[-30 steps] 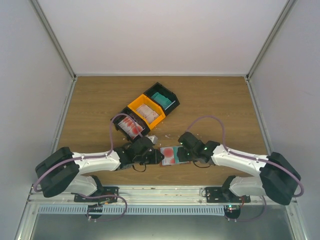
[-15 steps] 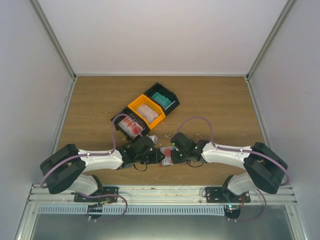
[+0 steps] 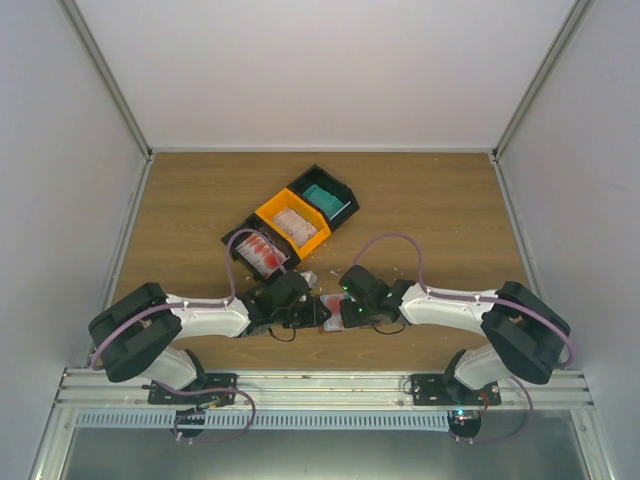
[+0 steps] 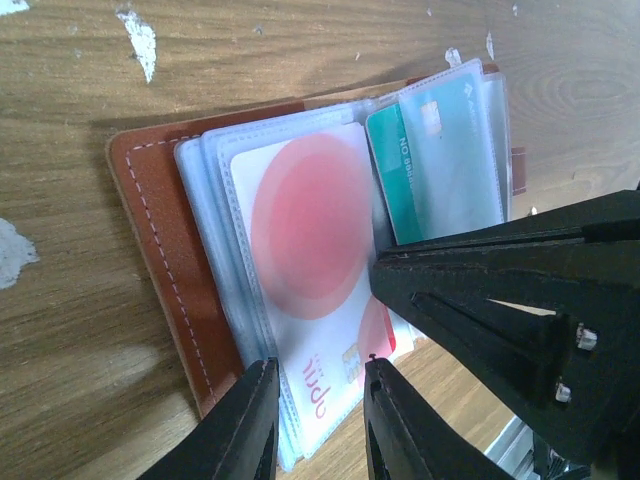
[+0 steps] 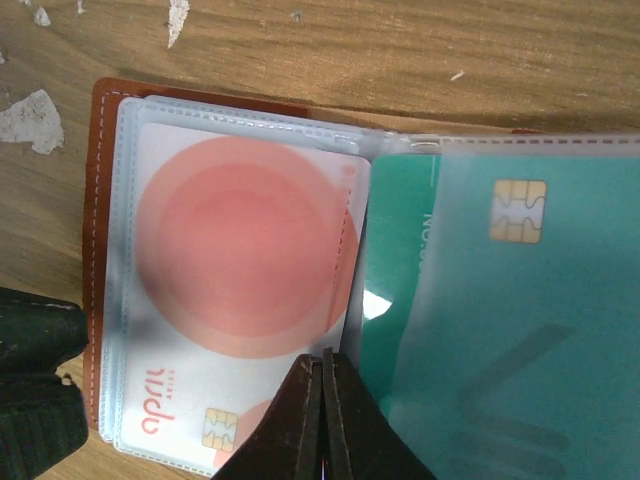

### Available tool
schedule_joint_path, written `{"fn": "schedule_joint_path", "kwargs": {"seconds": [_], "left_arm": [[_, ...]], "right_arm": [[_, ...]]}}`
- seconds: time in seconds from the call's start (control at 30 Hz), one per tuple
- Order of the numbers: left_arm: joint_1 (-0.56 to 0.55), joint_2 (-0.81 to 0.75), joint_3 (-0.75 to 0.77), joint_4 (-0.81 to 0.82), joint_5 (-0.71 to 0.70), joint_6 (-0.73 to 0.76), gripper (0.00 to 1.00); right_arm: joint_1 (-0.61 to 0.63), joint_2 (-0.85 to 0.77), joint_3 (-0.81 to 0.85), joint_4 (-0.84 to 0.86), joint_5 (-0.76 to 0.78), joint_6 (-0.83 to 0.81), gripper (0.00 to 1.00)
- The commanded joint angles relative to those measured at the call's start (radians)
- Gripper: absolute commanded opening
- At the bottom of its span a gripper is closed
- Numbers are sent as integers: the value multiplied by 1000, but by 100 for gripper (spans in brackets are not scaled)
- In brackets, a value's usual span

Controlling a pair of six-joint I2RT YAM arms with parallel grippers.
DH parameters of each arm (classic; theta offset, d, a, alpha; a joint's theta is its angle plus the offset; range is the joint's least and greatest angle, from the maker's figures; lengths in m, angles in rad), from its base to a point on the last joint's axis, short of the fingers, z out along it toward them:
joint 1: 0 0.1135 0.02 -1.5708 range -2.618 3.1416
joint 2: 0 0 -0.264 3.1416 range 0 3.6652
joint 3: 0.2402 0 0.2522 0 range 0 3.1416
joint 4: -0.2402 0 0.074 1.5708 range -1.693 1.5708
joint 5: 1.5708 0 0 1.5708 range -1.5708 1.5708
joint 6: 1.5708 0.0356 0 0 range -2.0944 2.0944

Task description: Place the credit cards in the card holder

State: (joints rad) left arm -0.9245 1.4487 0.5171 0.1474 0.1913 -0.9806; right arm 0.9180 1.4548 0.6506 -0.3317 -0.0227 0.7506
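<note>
The card holder lies open on the wood between my two grippers; its brown leather edge shows under clear sleeves. A white card with a red round mark sits in the left sleeve, a teal card in the right one. My left gripper is open, its fingers astride the sleeves' lower edge. My right gripper is shut, its tips on the fold between the white card and the teal card. I cannot see anything pinched in it.
Three bins stand in a slanted row behind the holder: a black one with red-marked cards, an orange one with pale cards, a black one with teal cards. Small white scraps lie on the wood.
My right gripper has moved left onto the open card holder, covering most of it from above. My left gripper has stayed at the holder's left edge.
</note>
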Motion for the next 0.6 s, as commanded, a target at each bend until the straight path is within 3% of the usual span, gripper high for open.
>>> {"fn": "schedule_joint_path", "kwargs": {"seconds": [0.0,0.57], "left_arm": [[9,19,-2,64,9,5,28],[12,66,22,86,45,25,27]], "right_arm": [[10,33,-50,-69,49,27,1],[10,-11,-96,6,27,68,1]]}}
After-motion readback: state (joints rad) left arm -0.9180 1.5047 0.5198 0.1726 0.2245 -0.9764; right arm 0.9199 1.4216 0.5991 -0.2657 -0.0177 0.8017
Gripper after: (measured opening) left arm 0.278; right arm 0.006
